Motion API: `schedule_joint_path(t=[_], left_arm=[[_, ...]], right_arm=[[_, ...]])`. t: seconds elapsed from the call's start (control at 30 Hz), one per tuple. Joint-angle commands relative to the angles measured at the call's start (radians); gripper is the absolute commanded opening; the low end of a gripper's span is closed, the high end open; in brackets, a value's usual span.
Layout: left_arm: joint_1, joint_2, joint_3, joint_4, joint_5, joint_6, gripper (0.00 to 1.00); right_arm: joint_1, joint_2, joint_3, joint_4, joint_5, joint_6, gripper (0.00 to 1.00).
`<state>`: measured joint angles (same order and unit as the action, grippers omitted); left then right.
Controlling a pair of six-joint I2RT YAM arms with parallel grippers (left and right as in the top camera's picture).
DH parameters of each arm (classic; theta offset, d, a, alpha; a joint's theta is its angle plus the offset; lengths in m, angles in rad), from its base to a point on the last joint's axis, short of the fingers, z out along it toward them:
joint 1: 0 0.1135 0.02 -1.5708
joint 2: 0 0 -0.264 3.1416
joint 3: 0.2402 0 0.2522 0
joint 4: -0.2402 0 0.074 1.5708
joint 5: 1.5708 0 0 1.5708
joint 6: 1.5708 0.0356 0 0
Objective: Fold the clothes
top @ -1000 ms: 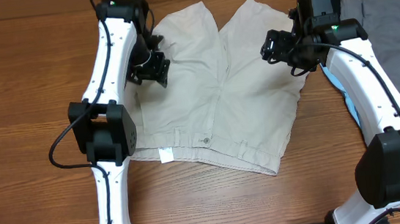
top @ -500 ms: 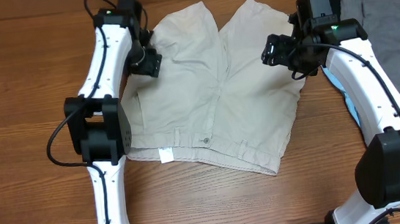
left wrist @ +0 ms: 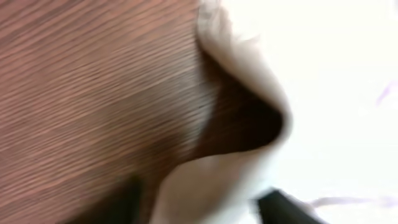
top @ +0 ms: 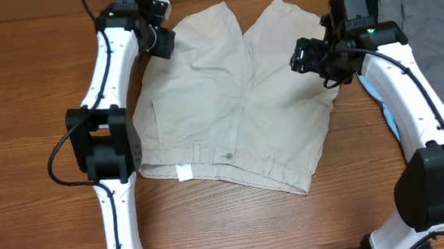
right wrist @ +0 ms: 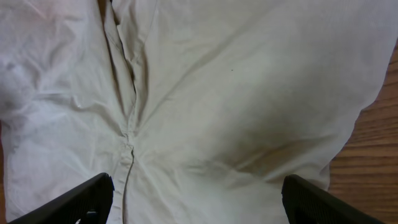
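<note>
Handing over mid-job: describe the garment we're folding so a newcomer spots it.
Look at the middle of the wooden table. The khaki shorts lie spread there, paler than the grey garment at the right edge, with a white waistband label.

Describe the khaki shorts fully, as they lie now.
The shorts are pale khaki cloth, spread flat and creased on the wooden table, waistband toward the robot, wide legs pointing away. A button and white label sit at the waistband. The left gripper is at one hem corner, which curls up; the open right gripper is over the other leg.
</note>
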<state>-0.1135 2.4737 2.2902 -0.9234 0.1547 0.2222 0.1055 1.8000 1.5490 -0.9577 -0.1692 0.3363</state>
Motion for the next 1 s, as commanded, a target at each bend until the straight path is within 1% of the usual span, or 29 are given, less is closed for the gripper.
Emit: schedule_joint_path(t=[0.0, 0.07, 0.1, 0.13, 0.17, 0.2, 0.23, 0.3, 0.4, 0.5, 0.7, 0.8, 0.83, 0.9, 0.93, 0.97], left_arm=[[-0.013, 0.008, -0.017, -0.006, 0.06, 0.026, 0.35], [-0.013, 0.008, -0.017, -0.005, 0.064, 0.027, 0.35], [-0.013, 0.008, -0.017, -0.005, 0.064, 0.029, 0.32], [-0.013, 0.008, -0.017, -0.005, 0.064, 0.029, 0.25], [-0.013, 0.008, -0.017, -0.004, 0.064, 0.029, 0.06], [-0.013, 0.008, -0.017, -0.002, 0.064, 0.028, 0.04], [-0.012, 0.008, -0.017, -0.002, 0.063, 0.022, 0.04], [-0.004, 0.005, -0.015, -0.006, 0.028, -0.031, 0.04], [0.031, -0.006, -0.011, -0.041, -0.076, -0.161, 0.04], [0.098, -0.024, 0.0, -0.134, -0.172, -0.251, 0.04], [0.273, -0.045, 0.002, -0.326, -0.286, -0.336, 0.04], [0.37, -0.045, 0.002, -0.411, -0.292, -0.383, 0.04], [0.421, -0.045, 0.002, -0.446, -0.291, -0.41, 0.04], [0.468, -0.045, 0.002, -0.474, -0.259, -0.409, 0.05], [0.486, -0.045, 0.002, -0.486, -0.238, -0.409, 0.07], [0.499, -0.045, 0.002, -0.496, -0.222, -0.408, 0.14]], right_arm=[[-0.002, -0.002, -0.005, 0.008, -0.003, 0.004, 0.9], [-0.002, -0.002, -0.005, 0.008, -0.004, 0.004, 0.9], [-0.002, -0.002, -0.005, 0.008, -0.004, 0.004, 0.9], [-0.002, -0.002, -0.005, 0.007, -0.004, 0.004, 0.9], [-0.002, -0.002, -0.005, 0.007, -0.004, 0.004, 0.9], [-0.002, -0.002, -0.005, 0.007, -0.004, 0.004, 0.9], [-0.002, -0.002, -0.005, 0.007, -0.004, 0.004, 0.9], [-0.002, -0.002, -0.005, 0.006, -0.004, 0.004, 0.9], [-0.002, -0.002, -0.005, 0.006, -0.004, 0.004, 0.9], [-0.002, -0.002, -0.005, 0.007, -0.004, 0.004, 0.9], [0.002, -0.002, -0.005, 0.027, -0.013, 0.005, 0.88], [0.014, -0.002, -0.005, 0.038, -0.019, 0.005, 0.86], [0.026, -0.002, -0.006, 0.042, -0.024, 0.005, 0.86], [0.04, -0.002, -0.007, 0.044, -0.026, 0.005, 0.86], [0.048, -0.002, -0.009, 0.044, -0.027, 0.005, 0.86], [0.056, -0.002, -0.011, 0.043, -0.027, 0.005, 0.86]])
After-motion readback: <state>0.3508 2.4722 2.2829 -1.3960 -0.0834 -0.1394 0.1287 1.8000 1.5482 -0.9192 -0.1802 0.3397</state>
